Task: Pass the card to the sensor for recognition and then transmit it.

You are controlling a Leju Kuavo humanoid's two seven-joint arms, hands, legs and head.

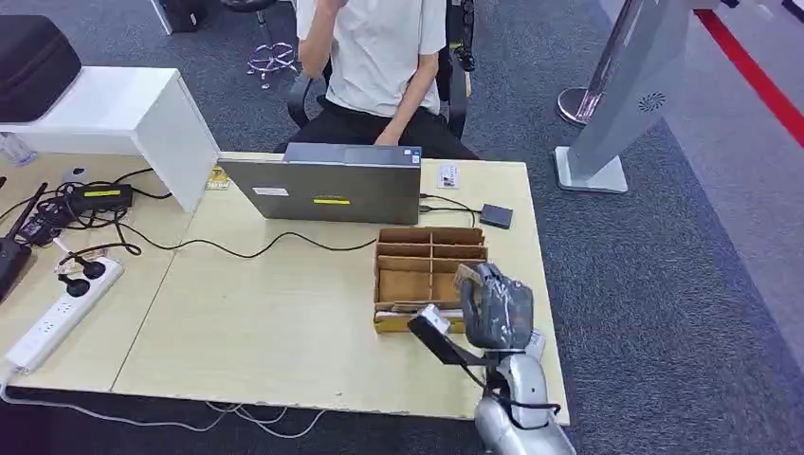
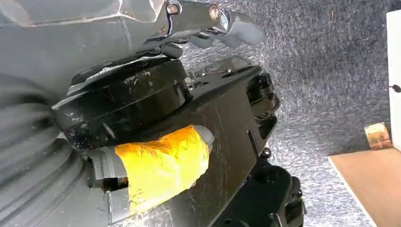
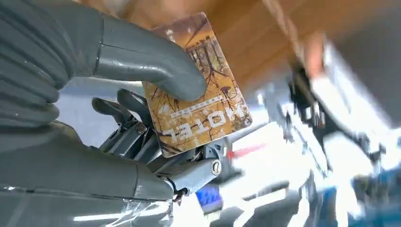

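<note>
Going from left to right, the laptop (image 1: pixel 327 185) stands near the table's far edge, then the cardboard tray (image 1: pixel 429 263), then the small black sensor (image 1: pixel 496 215). The right hand (image 1: pixel 493 305) pinches the card (image 3: pixel 196 87) upright above the tray's front, probably to show it to the sensor. Whether the left hand (image 2: pixel 161 165) grips anything, I cannot tell.

Head view high above the table (image 1: pixel 284 322), facing forward and down, right wrist view close behind the right hand (image 3: pixel 142 94) over that table, left wrist view low beside the table (image 2: pixel 373 184), facing carpet
</note>
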